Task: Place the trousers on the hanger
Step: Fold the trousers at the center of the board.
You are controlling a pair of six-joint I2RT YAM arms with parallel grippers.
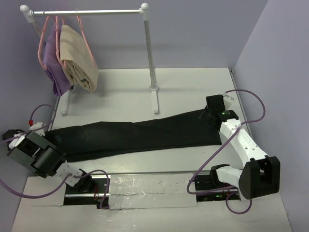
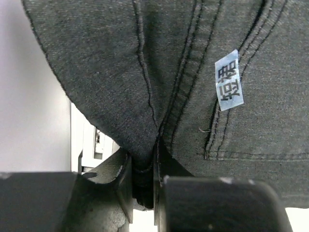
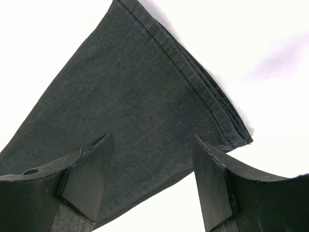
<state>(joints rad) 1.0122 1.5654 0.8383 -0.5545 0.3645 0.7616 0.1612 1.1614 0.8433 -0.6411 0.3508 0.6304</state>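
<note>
Lying flat across mid-frame, the trousers [image 1: 140,133] look soft, limp and floppy - left gripper [image 2: 145,191] clenched on a waist-end fold, right gripper [image 3: 154,179] spread wide over the hems - best held at both ends

Bright even light, soft shadows, wrist views overexposed

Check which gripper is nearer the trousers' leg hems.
Right. The right gripper hangs open directly over the hems. The left gripper is at the opposite, waist end of the trousers, pinched shut on the fabric there.
</note>
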